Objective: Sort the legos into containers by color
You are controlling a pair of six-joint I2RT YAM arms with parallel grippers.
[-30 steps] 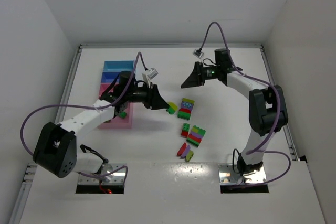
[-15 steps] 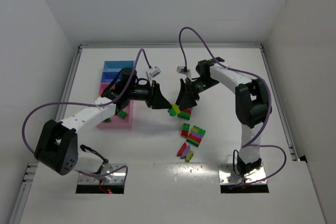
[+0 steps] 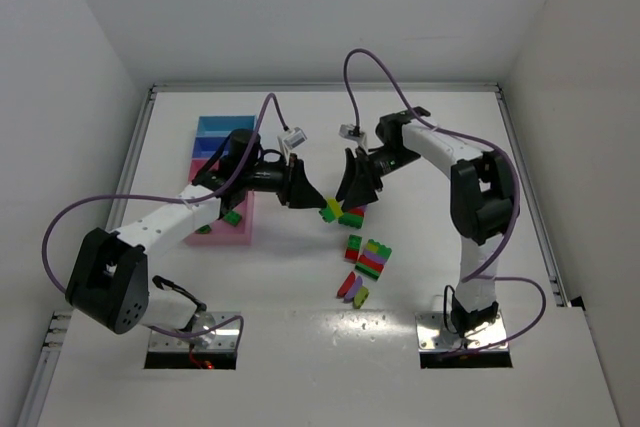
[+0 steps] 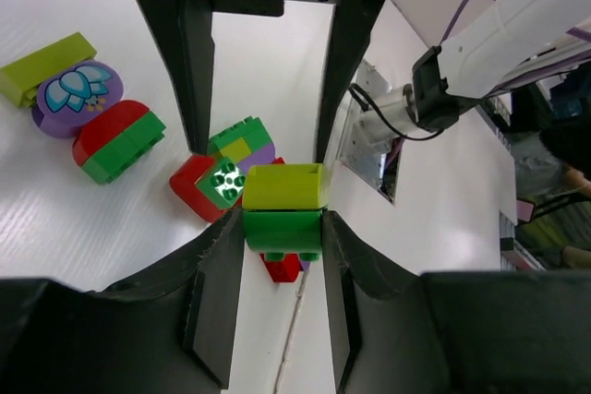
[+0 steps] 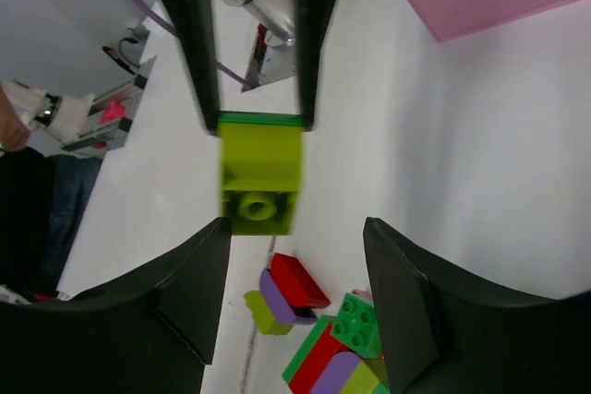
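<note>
Nearest us, in the middle of the surface [image 3: 300, 137] toward its near edge, loose legos [image 3: 372, 258] lie in small mixed stacks, unsorted. Just beyond them, mid-surface, our two hands face each other nose to nose in the air. Our left hand [image 4: 282, 239] is clamped on a green brick [image 4: 282, 228], and a yellow-green brick [image 4: 284, 186] stuck on its end points at the right hand. Our right hand [image 5: 294, 232] has its fingers [image 5: 185, 292] apart, one on each side of the yellow-green brick, not gripping it. In its own view the brick sits closer to one finger than the other. Along the left edge, running toward the far left corner, stand the trays [image 3: 222, 128]; a green piece [image 3: 232, 217] shows in the nearest pink one.

We judge this to be the splitting step: the pair must come apart before either colour can be binned. Next, the right hand needs to centre on the yellow-green brick, close on it alone, and peel it away while the left grips hard. Then each brick goes to its own tray.
</note>
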